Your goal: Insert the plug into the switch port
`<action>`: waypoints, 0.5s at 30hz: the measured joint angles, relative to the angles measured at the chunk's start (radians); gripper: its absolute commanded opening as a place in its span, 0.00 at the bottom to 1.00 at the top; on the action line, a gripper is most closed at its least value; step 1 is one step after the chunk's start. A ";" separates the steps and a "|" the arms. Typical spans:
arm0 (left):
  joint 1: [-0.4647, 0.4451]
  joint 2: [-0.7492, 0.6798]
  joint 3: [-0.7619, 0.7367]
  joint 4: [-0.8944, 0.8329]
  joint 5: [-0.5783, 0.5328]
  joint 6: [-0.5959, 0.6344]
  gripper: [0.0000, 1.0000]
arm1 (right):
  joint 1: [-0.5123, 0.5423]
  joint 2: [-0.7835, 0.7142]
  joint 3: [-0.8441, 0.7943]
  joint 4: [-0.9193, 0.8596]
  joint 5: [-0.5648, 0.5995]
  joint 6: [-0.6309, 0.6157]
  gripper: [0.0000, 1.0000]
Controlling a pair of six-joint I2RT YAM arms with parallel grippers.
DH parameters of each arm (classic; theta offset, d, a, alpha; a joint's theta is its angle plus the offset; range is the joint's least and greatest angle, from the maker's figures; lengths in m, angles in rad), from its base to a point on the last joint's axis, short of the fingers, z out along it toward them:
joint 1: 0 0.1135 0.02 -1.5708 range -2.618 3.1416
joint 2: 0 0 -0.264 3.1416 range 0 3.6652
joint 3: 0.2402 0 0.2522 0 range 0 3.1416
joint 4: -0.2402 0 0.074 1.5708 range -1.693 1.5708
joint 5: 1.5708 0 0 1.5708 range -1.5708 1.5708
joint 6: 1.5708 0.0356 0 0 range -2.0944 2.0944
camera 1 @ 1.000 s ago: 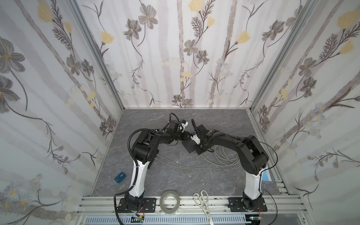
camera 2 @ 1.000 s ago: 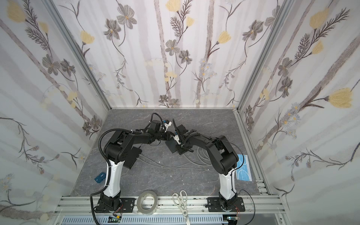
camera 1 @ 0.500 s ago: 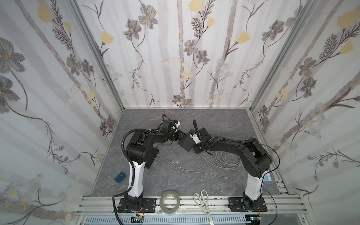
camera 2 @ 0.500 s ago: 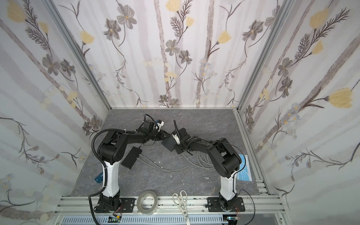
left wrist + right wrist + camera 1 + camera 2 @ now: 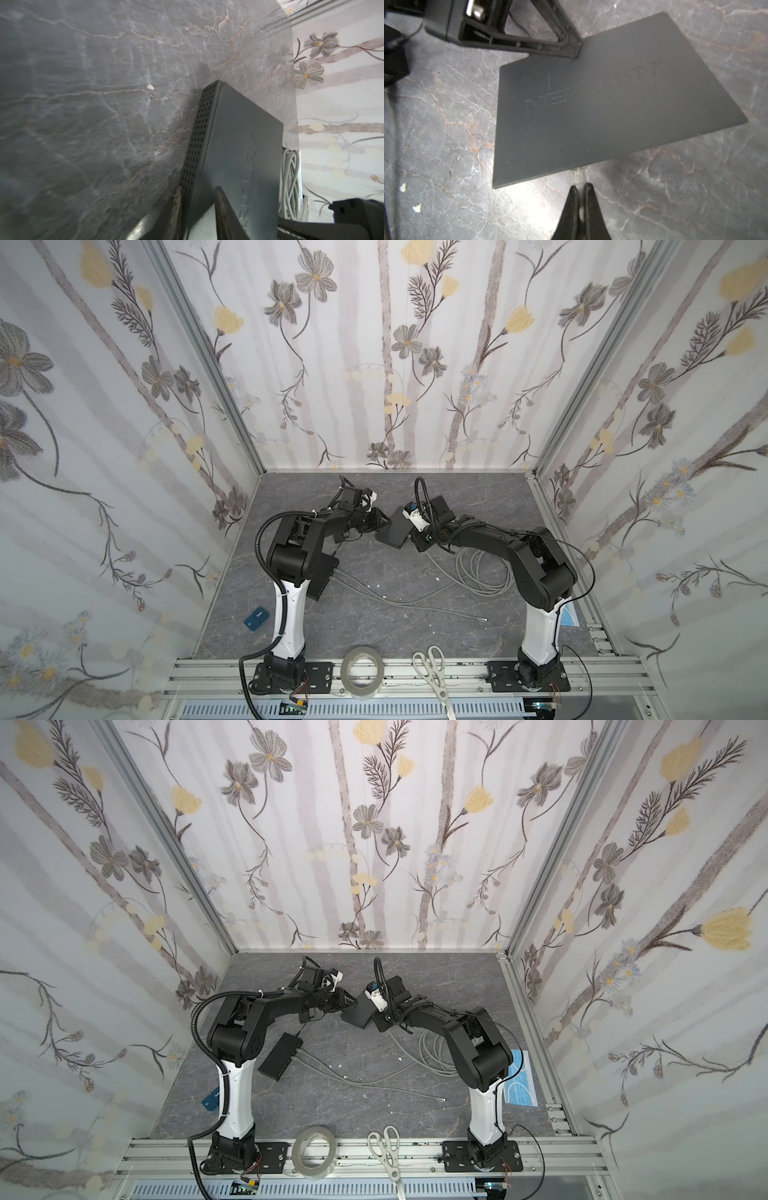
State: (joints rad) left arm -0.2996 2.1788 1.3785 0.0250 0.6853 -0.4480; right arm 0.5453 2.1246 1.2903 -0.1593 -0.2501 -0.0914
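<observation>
A dark grey switch (image 5: 392,531) is held off the table between both arms; its lid (image 5: 602,99) bears raised lettering. My left gripper (image 5: 198,197) is shut on the switch's corner, one finger (image 5: 177,199) on the perforated side and the other on the lid. In both top views that gripper (image 5: 347,1006) sits at the switch's (image 5: 358,1013) left end. My right gripper (image 5: 580,187) is shut on a clear plug (image 5: 579,176) whose front end meets the switch's edge. The port face is hidden.
A second black box (image 5: 282,1056) with cables plugged in lies by the left arm. Grey cable coils (image 5: 478,572) lie under the right arm, with a loose cable end (image 5: 482,619) nearer the front. Tape roll (image 5: 362,670) and scissors (image 5: 432,668) rest on the front rail.
Both grippers and the switch have shifted a little left and toward the back wall. The left arm's elbow swung left, uncovering more of the second black box.
</observation>
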 measured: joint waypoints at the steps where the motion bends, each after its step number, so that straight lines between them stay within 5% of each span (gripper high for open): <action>1: 0.006 -0.003 0.002 -0.018 0.001 0.000 0.29 | -0.009 0.007 0.003 0.004 -0.015 -0.005 0.05; 10: 0.029 0.006 0.056 -0.124 0.004 -0.014 0.32 | -0.023 0.008 -0.053 0.032 -0.015 -0.050 0.24; 15: 0.029 -0.117 0.056 -0.173 -0.005 -0.043 0.37 | -0.026 -0.027 -0.107 0.037 0.003 -0.041 0.26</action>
State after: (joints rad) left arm -0.2710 2.0621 1.4349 -0.1482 0.6807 -0.4915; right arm 0.5194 2.0972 1.1831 -0.1223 -0.2470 -0.1326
